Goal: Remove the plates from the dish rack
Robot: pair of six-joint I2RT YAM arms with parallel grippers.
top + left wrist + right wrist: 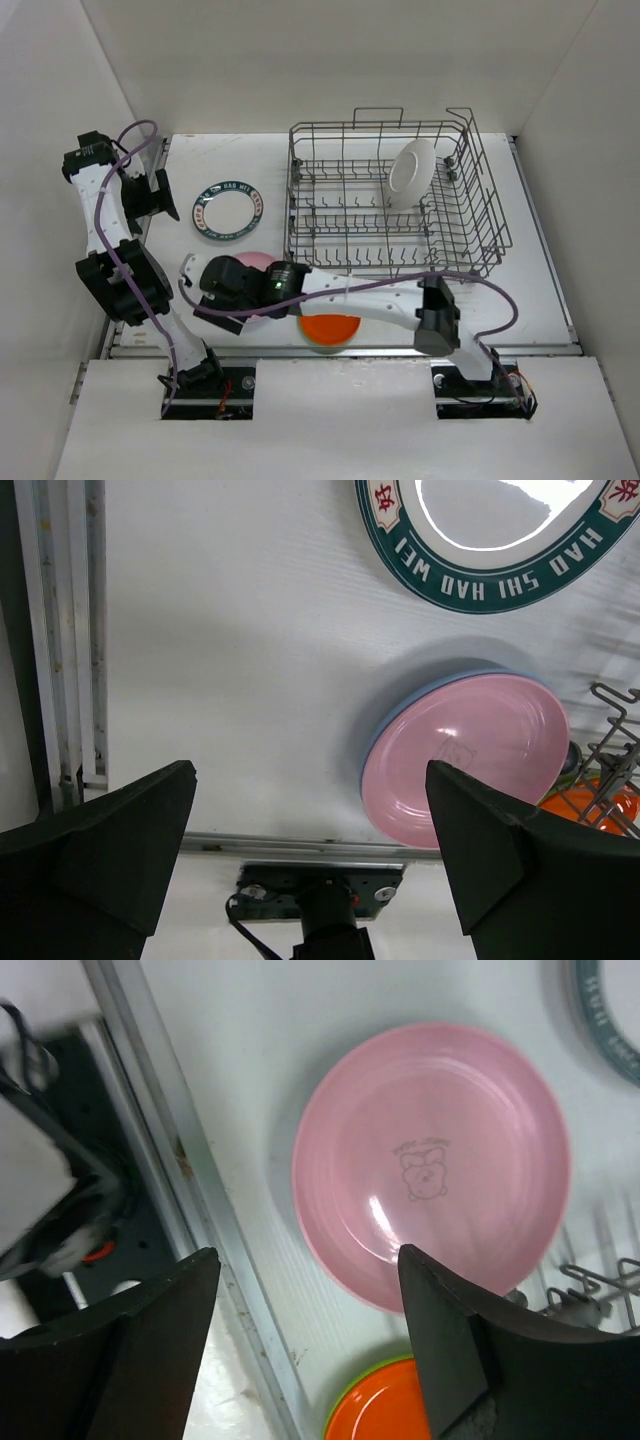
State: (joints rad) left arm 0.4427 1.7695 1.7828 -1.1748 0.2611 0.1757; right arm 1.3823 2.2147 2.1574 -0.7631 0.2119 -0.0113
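The grey wire dish rack [470, 215] stands at the right and holds one plain white plate [412, 172] upright. On the table lie a dark-ringed plate [229, 212], a pink plate [435, 1160] stacked on a blue one [383, 732], and an orange plate [395, 1410] on a green-rimmed one. My right gripper [310, 1330] is moving fast and opening, high above the pink plate, with nothing between its fingers. The left gripper [310, 830] is open and empty at the far left, above the table's left rail.
A metal rail [190, 1190] runs along the table's near edge, close to the pink and orange plates. Rack wires [590, 1285] poke in beside the pink plate. The left arm [110, 260] stands folded along the left wall.
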